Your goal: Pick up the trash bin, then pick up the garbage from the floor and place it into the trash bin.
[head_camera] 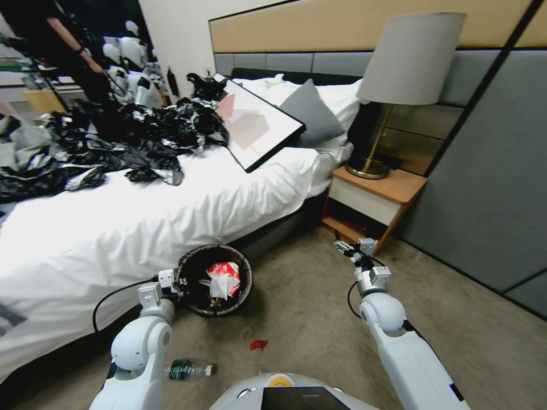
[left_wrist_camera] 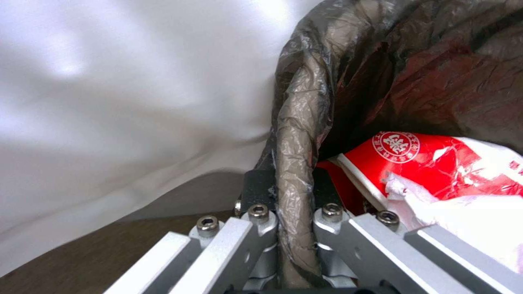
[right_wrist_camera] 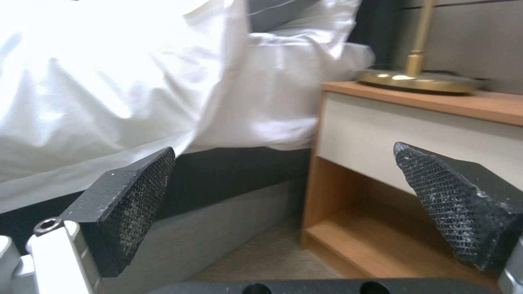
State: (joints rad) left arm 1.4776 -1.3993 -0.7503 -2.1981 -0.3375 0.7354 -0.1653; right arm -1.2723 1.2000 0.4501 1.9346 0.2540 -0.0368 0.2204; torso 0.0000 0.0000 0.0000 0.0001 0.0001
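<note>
Left gripper (left_wrist_camera: 294,212) pinches trash bin (left_wrist_camera: 297,134) rim

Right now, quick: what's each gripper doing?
Left gripper: shut on the trash bin rim.
Right gripper: open, holding nothing, near the nightstand.

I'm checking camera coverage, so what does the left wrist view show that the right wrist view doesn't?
Left wrist view alone: the left gripper shut on the bag-lined rim of the trash bin, with a red-and-white wrapper inside. Right wrist view alone: the right gripper open and empty, facing the nightstand and brass lamp base. Both: the white bedding.
</note>
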